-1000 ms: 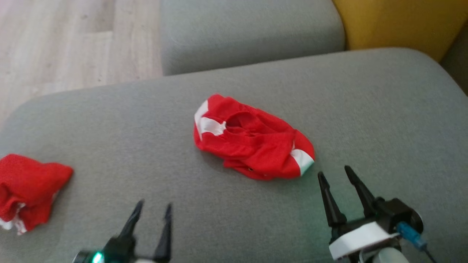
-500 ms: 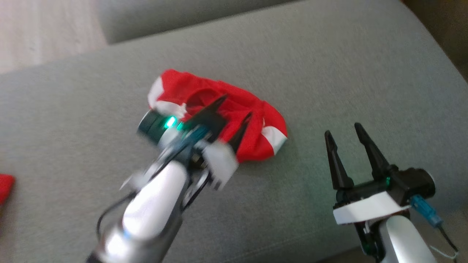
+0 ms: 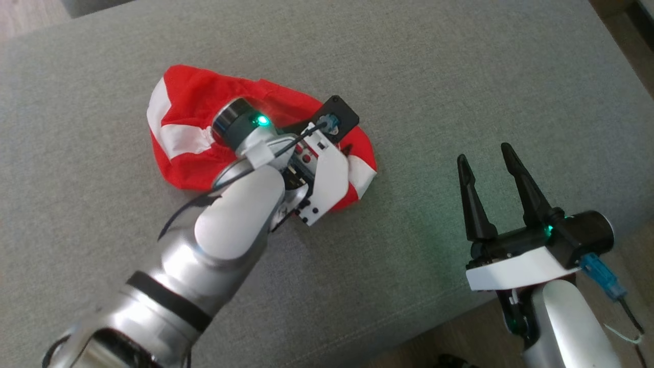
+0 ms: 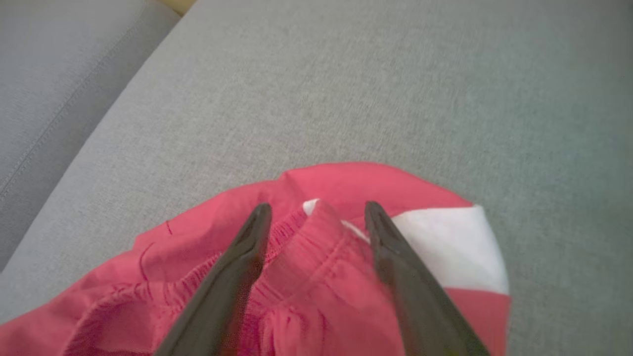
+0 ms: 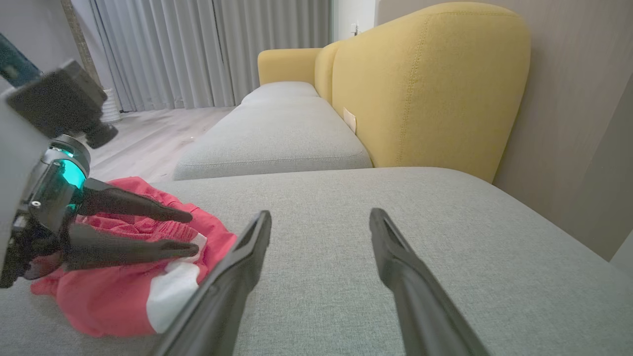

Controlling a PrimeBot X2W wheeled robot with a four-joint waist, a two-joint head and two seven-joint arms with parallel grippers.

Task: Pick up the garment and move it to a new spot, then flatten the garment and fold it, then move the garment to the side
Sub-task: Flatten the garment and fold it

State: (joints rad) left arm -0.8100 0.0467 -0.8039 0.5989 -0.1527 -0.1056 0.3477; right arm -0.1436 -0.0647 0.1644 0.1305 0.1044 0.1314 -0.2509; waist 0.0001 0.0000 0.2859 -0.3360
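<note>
The garment (image 3: 189, 117) is a crumpled pair of red shorts with white stripes, lying on the grey sofa cushion (image 3: 460, 76). My left arm's wrist (image 3: 306, 168) hangs over its right half and hides the fingers there. In the left wrist view my left gripper (image 4: 316, 217) is open, its fingers straddling a raised fold of the elastic waistband on the garment (image 4: 346, 183). The right wrist view shows the left gripper (image 5: 190, 231) from the side, tips down at the garment (image 5: 113, 296). My right gripper (image 3: 484, 153) (image 5: 320, 215) stands open and empty over bare cushion, to the garment's right.
The cushion's front edge (image 3: 434, 327) runs across the lower right, with floor below it. Beyond it lie a second grey cushion (image 5: 277, 133), a yellow sofa back (image 5: 425, 84), wooden floor (image 5: 143, 138) and grey curtains (image 5: 198, 49).
The head camera has tipped down and closer. My left arm has swung forward from the bottom edge over the garment and lowered its open fingers onto it. The right gripper has moved a little away from the garment.
</note>
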